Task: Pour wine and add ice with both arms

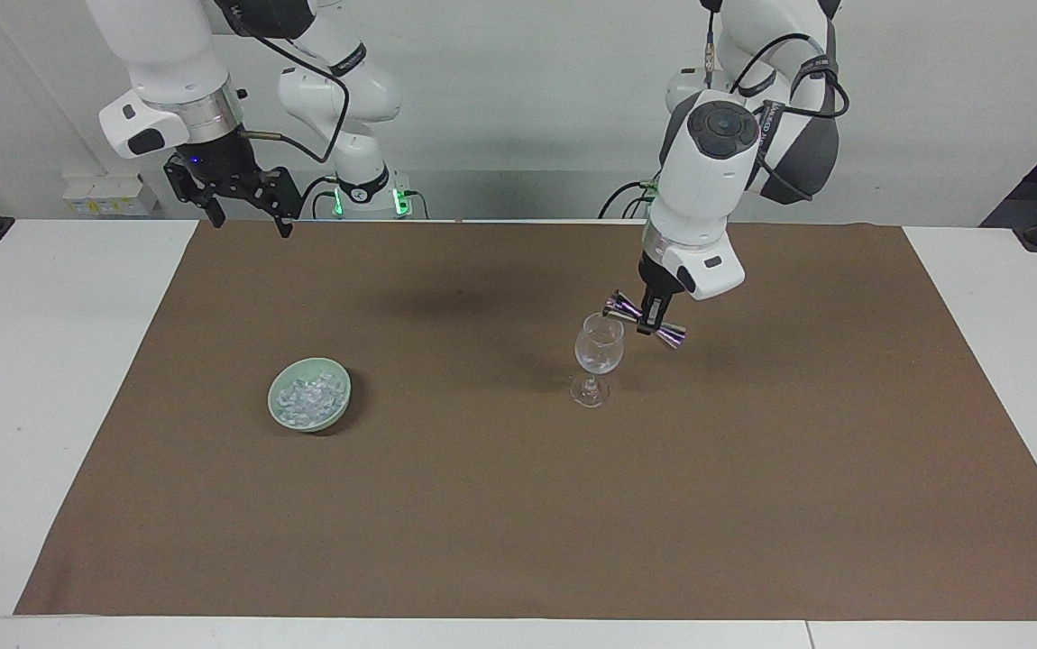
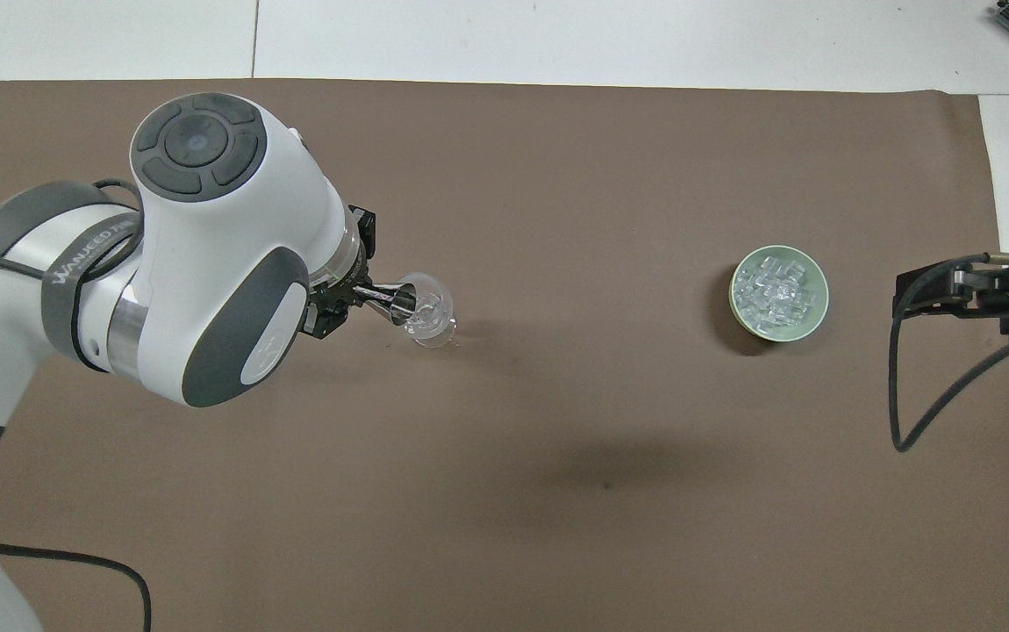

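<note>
Jigger tipped over the wine glass
Left gripper (image 1: 653,315) pinches the jigger (image 1: 644,319) above the wine glass (image 1: 598,357); right gripper (image 1: 246,216) waits, jaws spread, over the mat's (image 1: 518,505) edge.

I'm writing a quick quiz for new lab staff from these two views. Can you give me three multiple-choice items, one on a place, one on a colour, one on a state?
1. What is the jigger held over?
A. the wine glass
B. the bowl
C. bare white table

2. What colour is the bowl that holds the ice?
A. red
B. pale green
C. black

3. How is the left tool?
A. open and empty
B. shut on the jigger
C. shut on the glass stem

Key: 1 A, the jigger's one end tips over the glass rim. 2 B, its rim shows pale green in both views. 3 B, it clamps the jigger's narrow waist.
</note>
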Motion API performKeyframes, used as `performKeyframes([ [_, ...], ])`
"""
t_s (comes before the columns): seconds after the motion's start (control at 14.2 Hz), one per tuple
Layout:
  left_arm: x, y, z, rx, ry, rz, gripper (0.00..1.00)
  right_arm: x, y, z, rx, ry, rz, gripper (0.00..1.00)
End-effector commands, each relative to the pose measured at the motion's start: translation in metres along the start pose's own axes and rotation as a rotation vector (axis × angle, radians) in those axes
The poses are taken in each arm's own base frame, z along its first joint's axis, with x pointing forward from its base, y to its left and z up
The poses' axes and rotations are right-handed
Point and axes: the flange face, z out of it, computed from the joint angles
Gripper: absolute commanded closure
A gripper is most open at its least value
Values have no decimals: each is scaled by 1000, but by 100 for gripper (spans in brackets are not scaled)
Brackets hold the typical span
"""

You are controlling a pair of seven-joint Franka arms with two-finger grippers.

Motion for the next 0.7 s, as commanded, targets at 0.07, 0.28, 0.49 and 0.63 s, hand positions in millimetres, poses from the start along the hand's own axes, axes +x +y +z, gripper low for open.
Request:
performKeyframes([
  [0.07, -1, 7, -3, -31, 34, -5, 100, -6, 1, 0, -6, 4, -32, 0],
  [0.28, -3, 8, -4, -33, 42, 0, 100, -7, 0, -1, -6, 6, -34, 0],
  [0.49, -4, 8, -3, -35, 52, 6, 100, -7, 0, -1, -6, 6, -34, 0],
  [0.63, -3, 7, -4, -37, 59, 6, 100, -7, 0, -1, -6, 6, -34, 0],
])
